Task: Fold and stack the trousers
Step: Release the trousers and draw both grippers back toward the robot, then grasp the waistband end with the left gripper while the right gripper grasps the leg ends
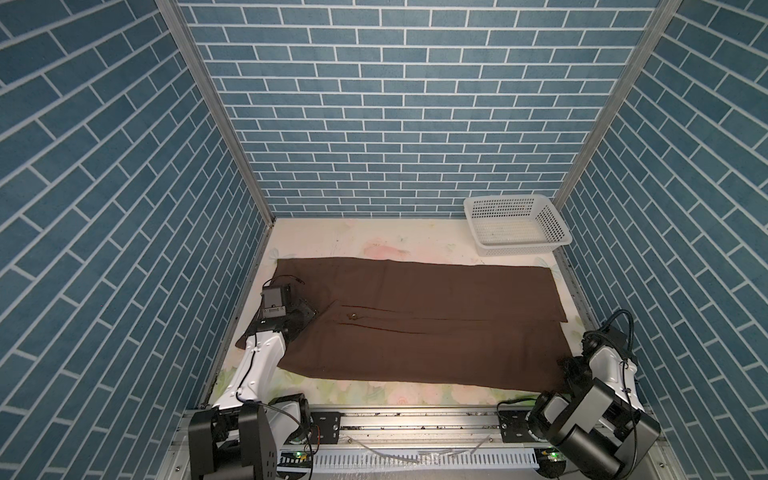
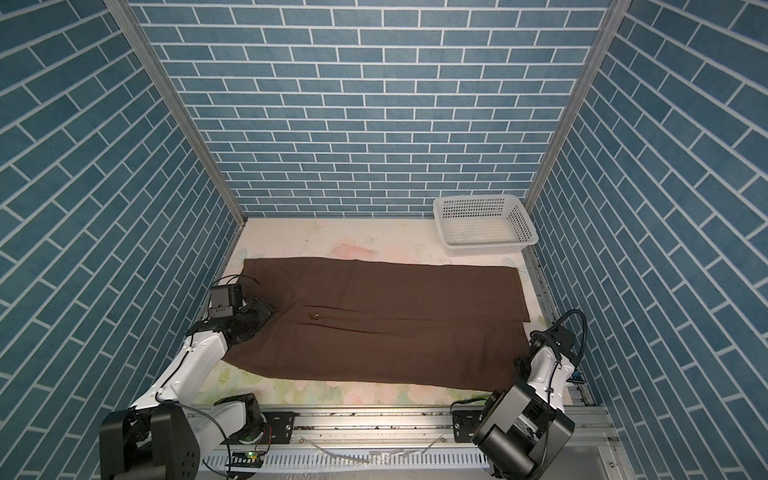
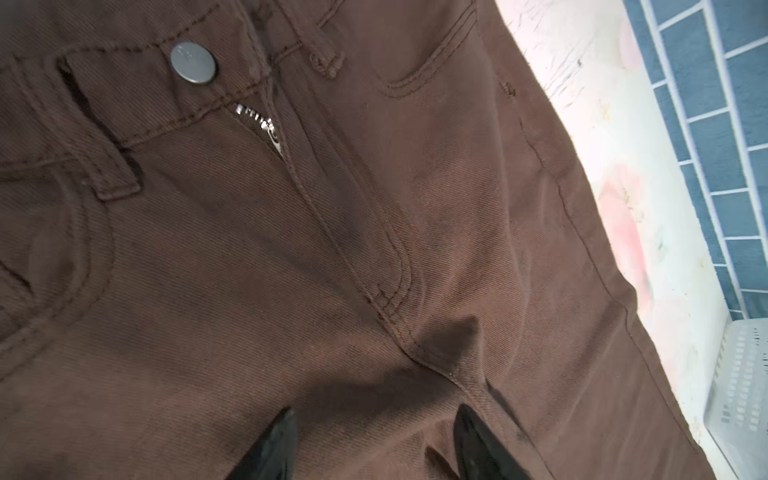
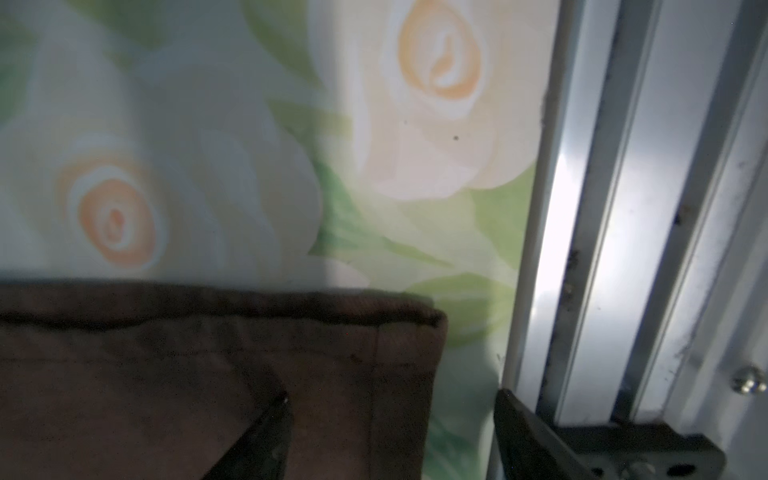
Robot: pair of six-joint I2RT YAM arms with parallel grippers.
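The dark brown trousers [image 1: 436,324] [image 2: 395,324] lie spread flat across the flowered table, waist to the left and both legs running to the right. My left gripper [image 1: 306,314] [image 3: 378,436] hovers above the cloth just below the fly, jaws apart, with a small pucker of cloth below the fingertips. The metal button [image 3: 193,62] and zip show in the left wrist view. My right gripper [image 1: 567,365] [image 4: 392,419] is open and straddles the hem corner [image 4: 415,332] of the near leg: one finger over the cloth, one over the mat.
A white perforated basket [image 1: 517,248] [image 2: 486,249] stands at the back right corner, beyond the far leg. An aluminium rail [image 4: 602,208] runs along the table's right edge close to my right gripper. Blue brick walls close in three sides.
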